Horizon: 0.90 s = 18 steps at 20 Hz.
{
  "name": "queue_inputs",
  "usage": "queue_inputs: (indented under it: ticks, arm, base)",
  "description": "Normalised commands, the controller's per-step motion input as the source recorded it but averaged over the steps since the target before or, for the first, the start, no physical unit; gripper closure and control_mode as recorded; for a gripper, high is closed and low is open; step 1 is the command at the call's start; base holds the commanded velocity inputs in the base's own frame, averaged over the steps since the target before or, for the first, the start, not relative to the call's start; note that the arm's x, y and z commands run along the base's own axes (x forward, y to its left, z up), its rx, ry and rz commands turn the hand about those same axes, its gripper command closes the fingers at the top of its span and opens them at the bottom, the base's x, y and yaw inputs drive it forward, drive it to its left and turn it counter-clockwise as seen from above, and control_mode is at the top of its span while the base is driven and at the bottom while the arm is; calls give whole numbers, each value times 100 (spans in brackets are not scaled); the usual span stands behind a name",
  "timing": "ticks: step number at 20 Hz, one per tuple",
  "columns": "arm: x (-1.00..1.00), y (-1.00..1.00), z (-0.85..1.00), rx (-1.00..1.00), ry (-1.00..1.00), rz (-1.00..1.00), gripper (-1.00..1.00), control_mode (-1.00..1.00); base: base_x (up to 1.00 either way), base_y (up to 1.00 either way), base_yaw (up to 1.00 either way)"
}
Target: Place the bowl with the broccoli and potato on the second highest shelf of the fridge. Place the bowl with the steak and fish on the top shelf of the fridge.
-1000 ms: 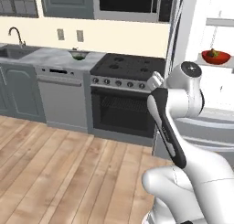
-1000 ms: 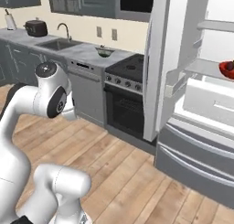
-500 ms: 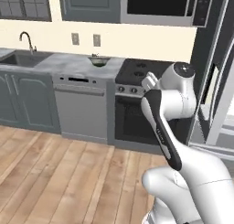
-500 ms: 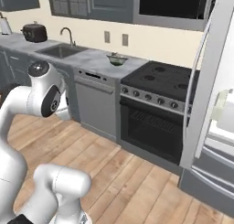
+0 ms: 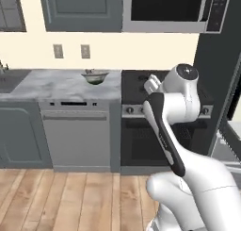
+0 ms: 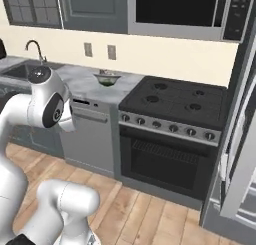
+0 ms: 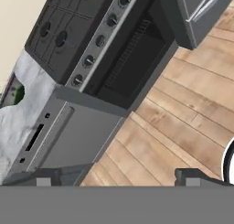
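Hand view: end effector [image 7: 119, 176] wide open, empty, touching nothing.

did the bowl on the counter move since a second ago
No. The bowl sits at the same spot on the counter, near the stove and below the wall outlets. The whole picture shifted because the base drove.

Arm folded high, gripper [image 7: 116, 175] wide open, empty

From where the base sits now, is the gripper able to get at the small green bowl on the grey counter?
Probably not yet: the small green bowl sits far back on the grey marble counter, while the open gripper hangs out over the wood floor.
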Motion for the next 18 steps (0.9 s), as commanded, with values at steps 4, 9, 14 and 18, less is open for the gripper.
queue_inputs:
  ticks: [4,9,14,18]
  arm:
    - [0,0,0,0,0,0,-100,100]
    - [0,0,0,0,0,0,-100,100]
    - [0,0,0,0,0,0,-100,100]
    - [0,0,0,0,0,0,-100,100]
  base:
    - [100,29,-33]
    - [93,26,-21]
    - [57,36,-8]
    - [37,54,-6]
